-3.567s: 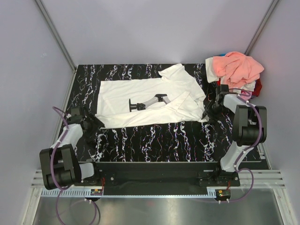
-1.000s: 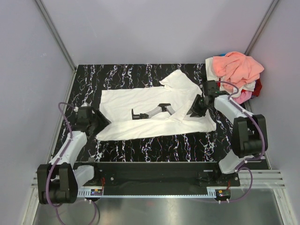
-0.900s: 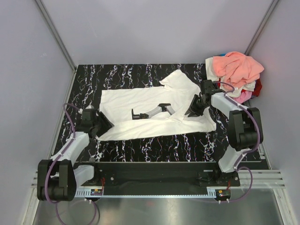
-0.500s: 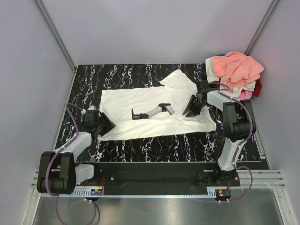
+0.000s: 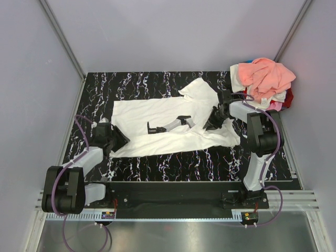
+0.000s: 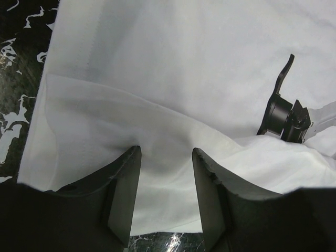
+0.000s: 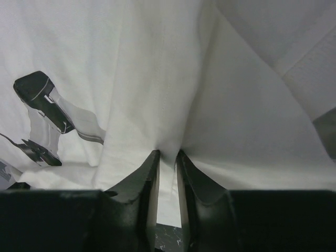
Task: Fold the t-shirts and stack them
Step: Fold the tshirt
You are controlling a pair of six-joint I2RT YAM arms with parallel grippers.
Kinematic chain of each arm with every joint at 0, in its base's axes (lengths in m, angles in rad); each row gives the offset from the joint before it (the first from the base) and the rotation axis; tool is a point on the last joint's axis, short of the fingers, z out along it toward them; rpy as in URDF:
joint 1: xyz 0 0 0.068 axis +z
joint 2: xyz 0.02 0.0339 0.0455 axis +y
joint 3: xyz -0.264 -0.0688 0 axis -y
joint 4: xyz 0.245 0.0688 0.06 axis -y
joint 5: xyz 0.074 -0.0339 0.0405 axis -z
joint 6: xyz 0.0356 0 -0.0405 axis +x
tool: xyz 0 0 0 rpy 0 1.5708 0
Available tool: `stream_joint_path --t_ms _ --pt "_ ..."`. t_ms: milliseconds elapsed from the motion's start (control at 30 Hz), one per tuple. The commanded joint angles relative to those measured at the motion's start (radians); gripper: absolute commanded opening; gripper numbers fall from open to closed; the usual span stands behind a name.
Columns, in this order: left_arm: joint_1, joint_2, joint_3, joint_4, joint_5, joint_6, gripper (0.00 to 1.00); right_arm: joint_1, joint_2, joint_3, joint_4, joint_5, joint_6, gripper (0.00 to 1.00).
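The right gripper [image 7: 167, 157] is pinching a raised fold of the white t-shirt [image 5: 152, 110] between its nearly closed fingers. The left gripper [image 6: 165, 157] is standing with fingers apart, cloth lying between and ahead of them.

No words or numbers can be read in any view. The white t-shirt [image 5: 139, 111] has a black and grey print [image 5: 167, 122], but it is a picture, not letters. Small red bits sit on the metal rail [image 5: 178, 214] at the bottom. They might be tags, but they are too tiny to read.
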Motion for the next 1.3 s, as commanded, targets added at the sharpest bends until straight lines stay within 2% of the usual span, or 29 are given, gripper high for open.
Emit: stream_joint_path --t_ms 0,367,433,467,500,767,1000,1100,1133,1167,1267 --pt "-0.010 0.015 0.012 0.051 -0.011 -0.002 0.49 0.021 0.017 0.040 0.023 -0.008 0.008 0.24" --pt "-0.020 0.024 0.019 0.046 -0.021 -0.004 0.47 0.038 -0.020 0.078 -0.044 0.004 -0.012 0.20" --pt "-0.021 0.024 0.016 0.045 -0.022 -0.004 0.46 0.043 -0.023 0.089 -0.057 0.006 -0.013 0.14" --pt "-0.021 0.024 0.018 0.046 -0.023 -0.004 0.46 0.046 -0.025 0.094 -0.058 0.003 -0.015 0.03" --pt "-0.021 0.027 0.019 0.045 -0.023 -0.004 0.46 0.046 -0.022 0.106 -0.066 0.002 -0.015 0.00" --pt "-0.023 0.036 0.024 0.042 -0.023 -0.004 0.45 0.052 0.032 0.209 -0.126 -0.007 -0.026 0.00" --pt "-0.023 0.047 0.032 0.039 -0.020 -0.004 0.45 0.055 0.179 0.478 -0.256 0.006 -0.038 0.00" --pt "-0.023 0.050 0.033 0.039 -0.020 -0.002 0.45 0.057 0.262 0.599 -0.305 -0.011 -0.044 0.10" --pt "-0.023 0.051 0.032 0.039 -0.021 -0.002 0.45 0.060 0.282 0.626 -0.313 -0.020 -0.044 0.18" --pt "-0.023 0.054 0.035 0.036 -0.021 -0.002 0.45 0.058 0.299 0.649 -0.320 -0.036 -0.047 0.39" --pt "-0.023 0.055 0.035 0.036 -0.021 -0.002 0.45 0.063 0.354 0.739 -0.366 -0.036 -0.067 0.63"
